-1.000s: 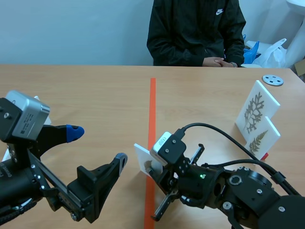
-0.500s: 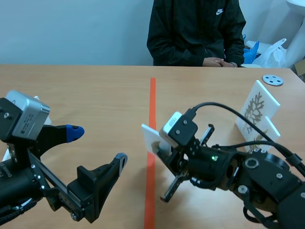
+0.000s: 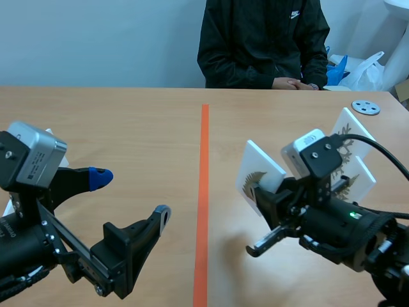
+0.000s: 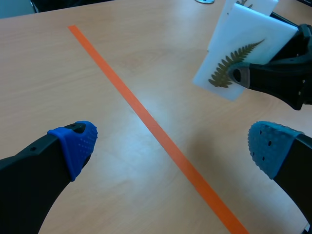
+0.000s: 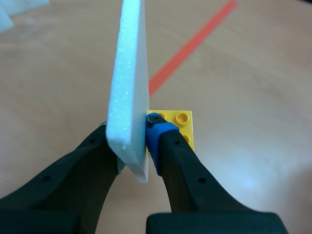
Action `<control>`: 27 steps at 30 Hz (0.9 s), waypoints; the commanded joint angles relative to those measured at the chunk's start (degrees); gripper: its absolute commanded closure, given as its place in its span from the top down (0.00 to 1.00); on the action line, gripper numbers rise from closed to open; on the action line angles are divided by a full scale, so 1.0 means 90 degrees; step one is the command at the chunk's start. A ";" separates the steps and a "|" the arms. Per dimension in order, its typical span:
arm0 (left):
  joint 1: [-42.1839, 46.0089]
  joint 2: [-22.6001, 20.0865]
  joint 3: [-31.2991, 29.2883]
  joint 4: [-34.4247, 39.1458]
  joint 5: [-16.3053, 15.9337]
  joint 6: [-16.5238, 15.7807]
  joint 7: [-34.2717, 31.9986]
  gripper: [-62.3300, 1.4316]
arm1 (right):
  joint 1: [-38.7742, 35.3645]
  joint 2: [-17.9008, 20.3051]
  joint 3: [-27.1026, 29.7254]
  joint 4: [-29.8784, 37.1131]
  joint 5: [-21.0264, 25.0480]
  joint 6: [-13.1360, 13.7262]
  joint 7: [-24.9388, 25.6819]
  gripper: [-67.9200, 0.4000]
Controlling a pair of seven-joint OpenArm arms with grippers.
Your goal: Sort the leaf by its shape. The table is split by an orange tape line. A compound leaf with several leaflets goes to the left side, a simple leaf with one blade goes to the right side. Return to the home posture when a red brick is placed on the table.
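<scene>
Leaf card (image 3: 259,176) (fern (image 4: 234,63) axis seemingly diagonal) clamped in right pincer (image 5: 136,141); left pincer (image 4: 170,144) wide.

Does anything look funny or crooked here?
Yes: the white foam card with a fern leaf hangs tilted above the table, pinched in the right gripper, to the right of the orange tape line.

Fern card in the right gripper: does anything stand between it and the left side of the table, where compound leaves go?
Nothing on the table blocks it. The fern card, pinched in the right gripper, need only cross the tape line. The open left gripper hangs over the near left side.
</scene>
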 commanded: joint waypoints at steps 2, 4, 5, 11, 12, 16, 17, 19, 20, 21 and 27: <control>0.0032 -0.0002 -0.0012 0.0124 -0.0049 0.0007 -0.0085 1.00 | -0.0104 0.0015 0.0325 0.0058 0.0228 0.0005 0.0083 0.06; 0.0032 -0.0002 -0.0012 0.0124 -0.0049 0.0007 -0.0083 1.00 | -0.0284 0.0017 0.0593 0.0058 0.0335 0.0007 0.0066 0.06; 0.0032 -0.0005 -0.0012 0.0124 -0.0049 0.0007 -0.0083 1.00 | -0.0367 0.0019 0.0716 0.0058 0.0372 0.0010 0.0029 0.06; 0.0029 -0.0002 -0.0012 0.0124 -0.0049 0.0007 -0.0087 1.00 | -0.0733 0.0017 0.1316 0.0058 0.0797 0.0029 -0.0138 0.06; 0.0029 -0.0002 -0.0012 0.0124 -0.0049 0.0007 -0.0087 1.00 | -0.0767 0.0017 0.1367 0.0058 0.0797 0.0027 -0.0189 0.06; 0.0029 -0.0002 -0.0012 0.0124 -0.0049 0.0007 -0.0087 1.00 | -0.0869 0.0015 0.1581 0.0056 0.0794 -0.0029 -0.0389 0.06; 0.0029 -0.0002 -0.0012 0.0124 -0.0049 0.0007 -0.0087 1.00 | -0.0869 0.0015 0.1634 0.0056 0.0792 -0.0090 -0.0442 0.06; 0.0029 -0.0002 -0.0012 0.0124 -0.0049 0.0007 -0.0090 1.00 | -0.0865 0.0015 0.1722 0.0056 0.0794 -0.0313 -0.0532 0.06; 0.0029 -0.0002 -0.0012 0.0124 -0.0049 0.0007 -0.0090 1.00 | -0.0865 0.0015 0.1758 0.0056 0.0794 -0.0420 -0.0549 0.06; 0.0029 -0.0002 -0.0012 0.0124 -0.0049 0.0007 -0.0090 1.00 | -0.0857 0.0015 0.1787 0.0046 0.0794 -0.0517 -0.0580 0.06; 0.0029 -0.0002 -0.0012 0.0124 -0.0049 0.0007 -0.0090 1.00 | -0.0648 0.0015 0.1800 -0.0420 0.0797 -0.0860 -0.0498 0.06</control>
